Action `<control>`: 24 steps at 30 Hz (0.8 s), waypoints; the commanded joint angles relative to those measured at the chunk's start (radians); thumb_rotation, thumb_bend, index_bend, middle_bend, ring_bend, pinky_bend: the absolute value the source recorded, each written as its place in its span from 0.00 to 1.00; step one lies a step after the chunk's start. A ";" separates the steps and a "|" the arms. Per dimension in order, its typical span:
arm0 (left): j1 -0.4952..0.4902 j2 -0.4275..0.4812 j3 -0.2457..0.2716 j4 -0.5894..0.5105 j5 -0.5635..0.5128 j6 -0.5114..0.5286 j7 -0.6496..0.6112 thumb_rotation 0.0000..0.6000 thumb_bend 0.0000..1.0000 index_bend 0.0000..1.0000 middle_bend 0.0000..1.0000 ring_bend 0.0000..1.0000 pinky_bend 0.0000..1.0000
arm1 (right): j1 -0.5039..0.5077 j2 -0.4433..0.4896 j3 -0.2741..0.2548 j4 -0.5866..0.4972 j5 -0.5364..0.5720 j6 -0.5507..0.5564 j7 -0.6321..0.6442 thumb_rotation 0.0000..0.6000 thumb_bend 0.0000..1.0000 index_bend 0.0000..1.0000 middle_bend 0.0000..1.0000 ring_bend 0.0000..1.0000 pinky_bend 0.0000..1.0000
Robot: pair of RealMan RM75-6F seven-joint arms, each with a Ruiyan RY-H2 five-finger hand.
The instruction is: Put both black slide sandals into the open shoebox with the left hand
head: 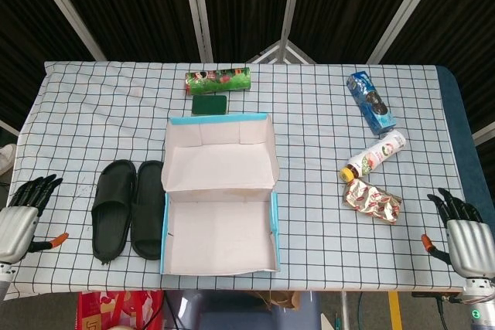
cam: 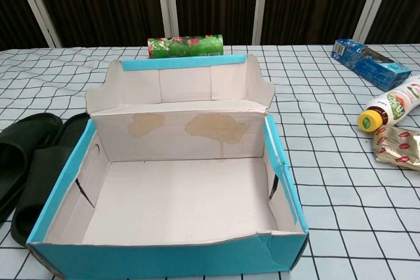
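Checked tablecloth (head: pixel 332 113) before dark slatted panels. Left hand (head: pixel 19 222) sits at the table's left edge, fingers spread, empty. Both sandals (head: pixel 128 208) lie side by side, just left of the shoebox (head: pixel 220 256), long axes running near-to-far; toe direction unclear. Neither is boxed yet; the whole task remains.

Sandals (head: pixel 128 208) side by side, touching shoebox (head: pixel 220 256) left wall; bottle (head: pixel 374 154) well right.
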 commanded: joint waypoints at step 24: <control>-0.630 0.156 0.003 0.043 -0.388 -0.950 -0.083 1.00 0.17 0.04 0.11 0.00 0.02 | 0.033 0.007 0.010 -0.022 0.087 -0.087 -0.032 1.00 0.29 0.19 0.12 0.18 0.17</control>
